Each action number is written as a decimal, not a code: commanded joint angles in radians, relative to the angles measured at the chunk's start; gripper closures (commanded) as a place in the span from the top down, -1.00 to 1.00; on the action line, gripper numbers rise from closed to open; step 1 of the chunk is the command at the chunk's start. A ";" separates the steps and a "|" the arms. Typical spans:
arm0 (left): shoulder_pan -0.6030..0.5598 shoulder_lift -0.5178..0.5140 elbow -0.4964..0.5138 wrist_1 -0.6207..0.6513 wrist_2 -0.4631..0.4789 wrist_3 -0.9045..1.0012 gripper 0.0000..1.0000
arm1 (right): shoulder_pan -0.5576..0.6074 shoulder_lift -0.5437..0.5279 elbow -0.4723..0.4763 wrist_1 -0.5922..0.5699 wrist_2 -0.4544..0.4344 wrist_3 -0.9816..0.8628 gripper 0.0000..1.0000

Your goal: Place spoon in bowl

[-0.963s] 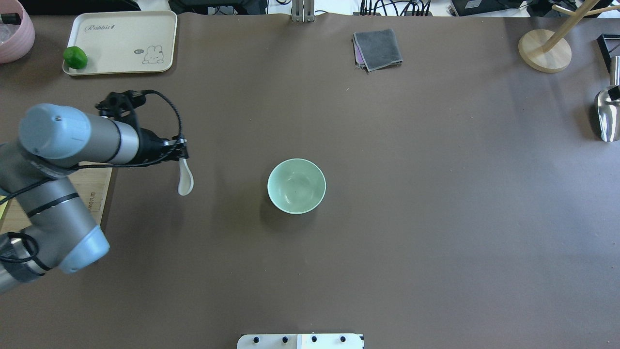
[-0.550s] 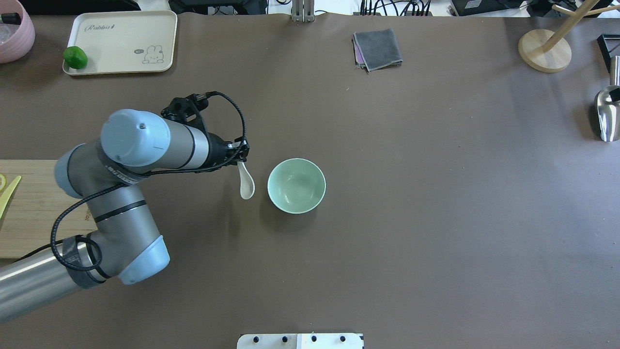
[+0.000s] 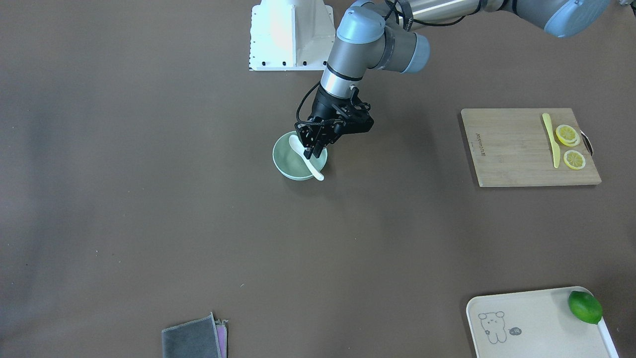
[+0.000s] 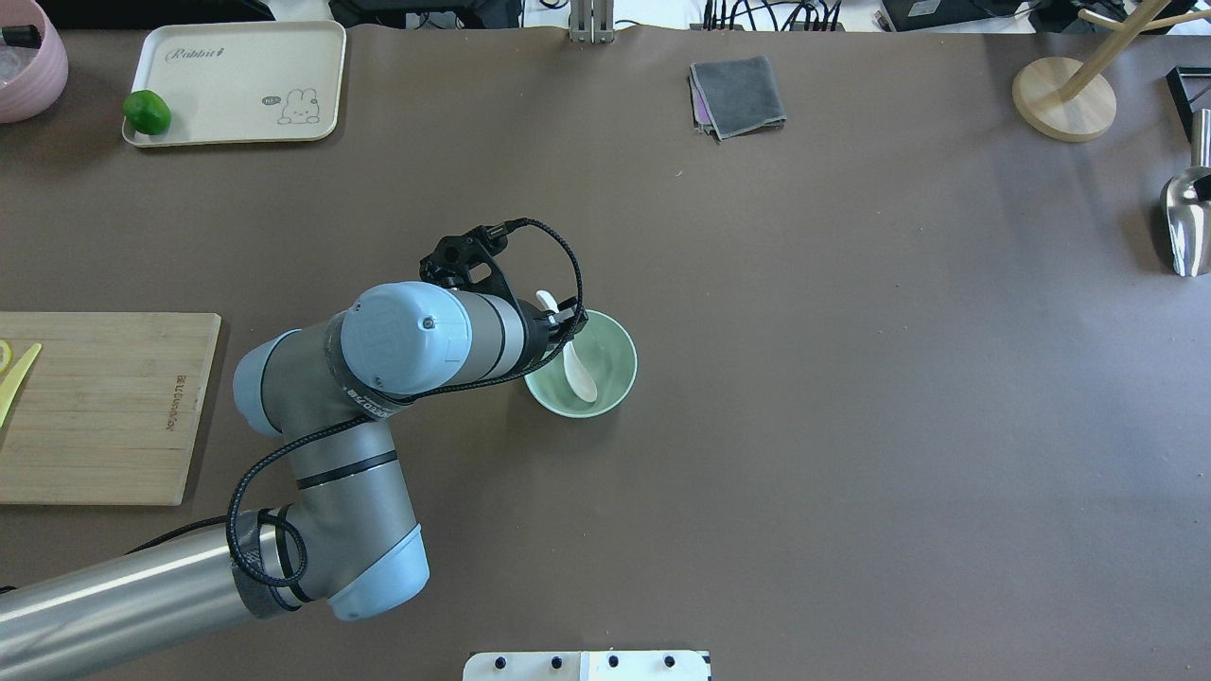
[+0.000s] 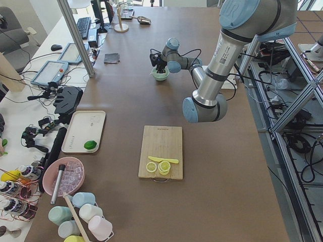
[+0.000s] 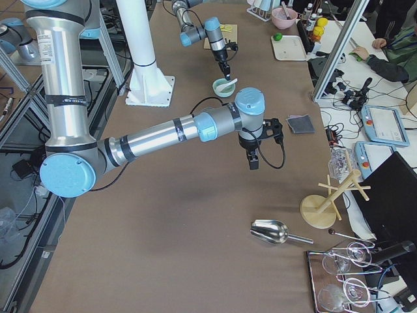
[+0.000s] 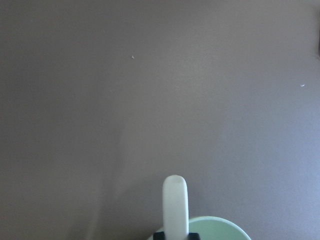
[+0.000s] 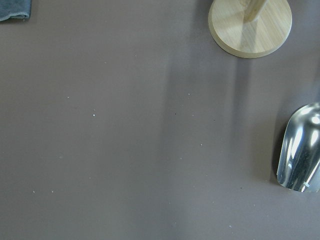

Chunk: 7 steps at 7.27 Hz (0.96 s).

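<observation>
The pale mint-green bowl (image 4: 615, 364) stands mid-table. My left gripper (image 4: 564, 326) hangs over the bowl's left rim, shut on the handle of the white spoon (image 4: 579, 371). The spoon's scoop points down into the bowl, and its handle end sticks out past the rim. In the front-facing view the gripper (image 3: 312, 150) grips the spoon (image 3: 315, 172) over the bowl (image 3: 285, 166). The left wrist view shows the spoon handle (image 7: 174, 200) and the bowl's rim (image 7: 220, 227). My right gripper (image 6: 251, 160) shows only in the exterior right view, over bare table; I cannot tell if it is open or shut.
A wooden cutting board (image 3: 507, 149) with lemon slices and a yellow knife (image 3: 550, 139) lies on the robot's left. A cream tray (image 4: 236, 80) with a lime, a grey cloth (image 4: 738, 95), a wooden stand base (image 4: 1064, 99) and a metal scoop (image 4: 1187, 222) lie farther out.
My left arm has carried the spoon rightward from well left of the bowl to over it. The scoop now sits inside the bowl's rim.
</observation>
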 commanded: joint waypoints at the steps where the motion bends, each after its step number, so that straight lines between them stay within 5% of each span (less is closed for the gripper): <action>1: -0.005 0.010 -0.016 0.002 0.005 0.051 0.96 | 0.000 -0.001 0.002 0.000 -0.002 -0.001 1.00; 3: -0.051 0.135 -0.155 0.046 -0.033 0.223 0.96 | 0.000 -0.008 -0.001 0.000 -0.009 -0.003 1.00; 5: -0.224 0.244 -0.310 0.284 -0.250 0.458 0.96 | 0.027 -0.049 -0.003 0.002 -0.049 -0.003 1.00; 7: -0.454 0.425 -0.411 0.379 -0.396 0.880 0.96 | 0.069 -0.112 -0.004 0.000 -0.058 -0.018 1.00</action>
